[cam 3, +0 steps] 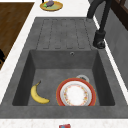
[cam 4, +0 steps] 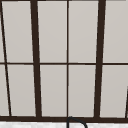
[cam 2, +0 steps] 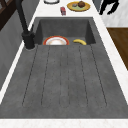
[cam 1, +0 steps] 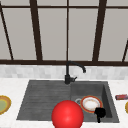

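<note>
Front view: my right robot hand (cam 1: pixel 100 112) hangs at the front right corner of the sink (cam 1: pixel 45 100). A plate (cam 1: pixel 90 104) lies just behind it and to its left, down in the basin. A big red ball (cam 1: pixel 67 115) sits further to its left.

Left side view: the robot hand (cam 2: pixel 108 7) floats out past the front edge of the bench (cam 2: pixel 110 45), over a pale area (cam 2: pixel 120 37), not over the basin. It points downward, loosely open and holding nothing. The banana (cam 2: pixel 80 42) lies in the basin, the nearest thing to the hand, with the plate beyond it.

Right side view: a sliver of the hand (cam 3: pixel 1 57) shows off the bench. The banana (cam 3: pixel 38 96) lies near the basin wall on the hand's side, apart from the plate (cam 3: pixel 75 95).

I judge any approach must first come inward over the rim, then lower, wrist kept high to clear the wall.

Upper view: the window (cam 4: pixel 67 62).
</note>
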You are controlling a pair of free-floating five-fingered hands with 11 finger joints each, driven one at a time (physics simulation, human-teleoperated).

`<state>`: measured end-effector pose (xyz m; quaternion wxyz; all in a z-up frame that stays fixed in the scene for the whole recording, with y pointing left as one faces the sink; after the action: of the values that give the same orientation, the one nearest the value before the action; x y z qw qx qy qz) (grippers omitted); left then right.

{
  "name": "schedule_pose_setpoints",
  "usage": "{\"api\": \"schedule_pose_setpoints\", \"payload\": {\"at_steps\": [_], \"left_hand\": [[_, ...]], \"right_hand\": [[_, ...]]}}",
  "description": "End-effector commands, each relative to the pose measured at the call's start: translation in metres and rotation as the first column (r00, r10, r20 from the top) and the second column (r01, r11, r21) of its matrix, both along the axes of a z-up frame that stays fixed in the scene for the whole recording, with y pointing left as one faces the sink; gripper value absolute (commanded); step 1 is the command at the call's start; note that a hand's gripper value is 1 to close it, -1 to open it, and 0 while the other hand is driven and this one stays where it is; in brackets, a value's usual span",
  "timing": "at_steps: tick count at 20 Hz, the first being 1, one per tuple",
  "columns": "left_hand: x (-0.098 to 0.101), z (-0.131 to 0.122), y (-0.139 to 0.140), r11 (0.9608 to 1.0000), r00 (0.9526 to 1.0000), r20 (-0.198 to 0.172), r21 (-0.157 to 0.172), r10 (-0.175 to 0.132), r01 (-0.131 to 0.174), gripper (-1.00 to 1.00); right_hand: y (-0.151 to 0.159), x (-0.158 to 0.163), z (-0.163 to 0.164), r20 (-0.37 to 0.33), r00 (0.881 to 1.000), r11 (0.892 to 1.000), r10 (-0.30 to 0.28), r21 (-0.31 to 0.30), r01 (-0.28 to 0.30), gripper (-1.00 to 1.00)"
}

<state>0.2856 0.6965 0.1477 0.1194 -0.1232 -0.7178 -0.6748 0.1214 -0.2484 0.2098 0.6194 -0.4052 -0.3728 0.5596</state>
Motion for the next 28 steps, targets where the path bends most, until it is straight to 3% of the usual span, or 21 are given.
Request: {"api": "schedule_pose_setpoints", "payload": {"at_steps": [1, 4, 8, 10, 11, 13, 15, 18, 20, 21, 22, 24, 28], "left_hand": [[0.009, -0.004, 0.001, 0.9935, 0.9953, 0.012, 0.062, -0.096, 0.095, -1.00], [0.011, -0.020, 0.001, 0.9914, 0.9934, 0.021, 0.069, -0.113, 0.111, -1.00], [0.014, -0.035, 0.001, 0.9888, 0.9924, 0.002, 0.086, -0.123, 0.122, -1.00], [0.006, -0.044, 0.004, 0.9921, 0.9947, 0.004, 0.073, -0.103, 0.102, -1.00], [0.009, -0.050, 0.005, 0.9919, 0.9949, 0.000, 0.078, -0.100, 0.100, -1.00], [0.014, -0.047, 0.010, 0.9936, 0.9953, -0.042, 0.068, -0.087, 0.090, -1.00], [0.016, -0.052, 0.007, 0.9917, 0.9939, -0.015, 0.067, -0.109, 0.110, -1.00], [0.024, -0.055, 0.005, 0.9926, 0.9946, -0.027, 0.066, -0.100, 0.102, -1.00], [0.027, -0.056, 0.005, 0.9930, 0.9939, -0.049, 0.061, -0.099, 0.102, -1.00], [0.025, -0.055, 0.003, 0.9934, 0.9914, -0.080, 0.042, -0.103, 0.107, -1.00], [0.024, -0.053, -0.002, 0.9957, 0.9898, -0.114, 0.027, -0.085, 0.089, -1.00], [0.025, -0.043, -0.002, 0.9969, 0.9848, -0.166, 0.051, -0.051, 0.060, -1.00], [0.033, -0.046, -0.002, 0.9958, 0.9829, -0.176, 0.064, -0.053, 0.065, -1.00]], "right_hand": [[0.000, 0.000, 0.000, 0.000, 1.000, 1.000, 0.000, 0.000, 0.000, 0.00], [0.000, 0.000, 0.000, 0.000, 1.000, 1.000, 0.000, 0.000, 0.000, 0.00], [0.000, 0.000, 0.000, 0.000, 1.000, 1.000, 0.000, 0.000, 0.000, 0.00], [0.000, 0.000, 0.000, 0.000, 1.000, 1.000, 0.000, 0.000, 0.000, 0.00], [0.000, 0.000, 0.000, 0.000, 1.000, 1.000, 0.000, 0.000, 0.000, 0.00], [0.000, 0.000, 0.000, 0.000, 1.000, 1.000, 0.000, 0.000, 0.000, 0.00], [0.000, 0.000, 0.000, 0.000, 1.000, 1.000, 0.000, 0.000, 0.000, 0.00], [0.000, 0.000, 0.000, 0.000, 1.000, 1.000, 0.000, 0.000, 0.000, 0.00], [0.000, 0.000, 0.000, 0.000, 1.000, 1.000, 0.000, 0.000, 0.000, 0.00], [0.000, 0.000, 0.000, 0.000, 1.000, 1.000, 0.000, 0.000, 0.000, 0.00], [0.000, 0.000, 0.000, 0.000, 1.000, 1.000, 0.000, 0.000, 0.000, 0.00], [0.000, 0.000, 0.000, 0.000, 1.000, 1.000, 0.000, 0.000, 0.000, 0.00], [0.000, 0.000, 0.000, 0.000, 1.000, 1.000, 0.000, 0.000, 0.000, 0.00]]}}
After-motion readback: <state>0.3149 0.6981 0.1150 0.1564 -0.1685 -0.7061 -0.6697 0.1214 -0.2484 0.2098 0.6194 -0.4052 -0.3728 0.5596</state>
